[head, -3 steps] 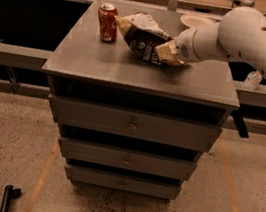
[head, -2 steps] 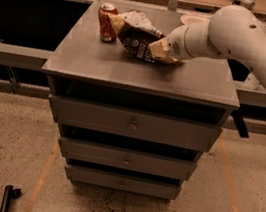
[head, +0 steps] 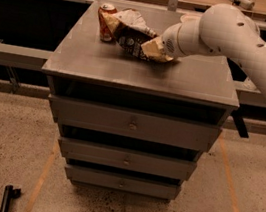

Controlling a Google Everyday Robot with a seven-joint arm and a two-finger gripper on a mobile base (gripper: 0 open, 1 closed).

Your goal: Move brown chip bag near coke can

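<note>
The brown chip bag (head: 134,35) is crumpled dark foil with tan ends and white print. It lies on the grey cabinet top (head: 143,72), its left end touching or almost touching the coke can (head: 105,21). The can is red with a silver top and stands upright at the back left. My gripper (head: 159,47) is at the bag's right end, at the tip of the white arm that reaches in from the right. The bag and the wrist hide its tips.
A white plate (head: 189,18) peeks out behind the arm at the back of the cabinet top. The cabinet has several drawers (head: 132,124) below. A railing runs behind it. A small black object (head: 7,197) lies on the speckled floor at the lower left.
The arm and the chip bag have moved left across the cabinet top. The bag's left end has come from a short gap away up against the can.
</note>
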